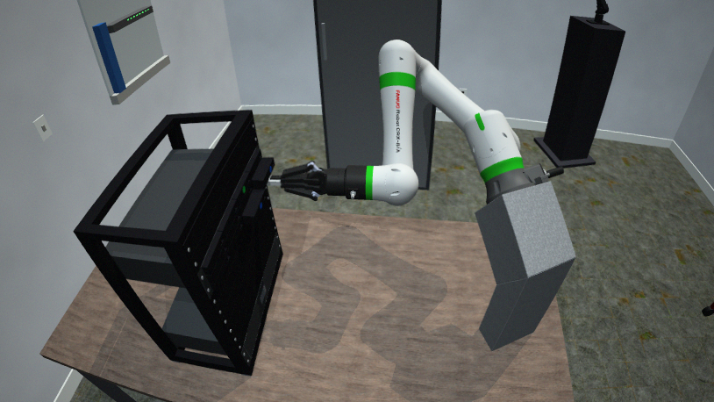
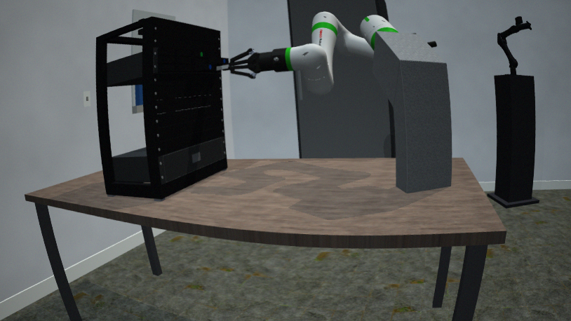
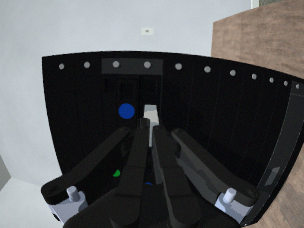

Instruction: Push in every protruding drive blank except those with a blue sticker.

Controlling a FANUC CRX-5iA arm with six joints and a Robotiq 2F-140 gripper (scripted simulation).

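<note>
gripper: black two-finger gripper [image 1: 275, 183] fully closed, holding nothing, tips at the protruding black drive blank [image 1: 262, 173]
blank: upper front of tall black open-frame rack [image 1: 124, 172], beside a blue-sticker blank [image 3: 126, 110]
rack: left on wooden worktop [image 2: 359, 215]
risk: high push may tip or slide rack; drift hits stickered blank

Red "FANUC" and dark "Robot CRX-5iA" lettering can be read down the white arm link [image 1: 396, 117], upper centre of the top view. No other text is legible.
</note>
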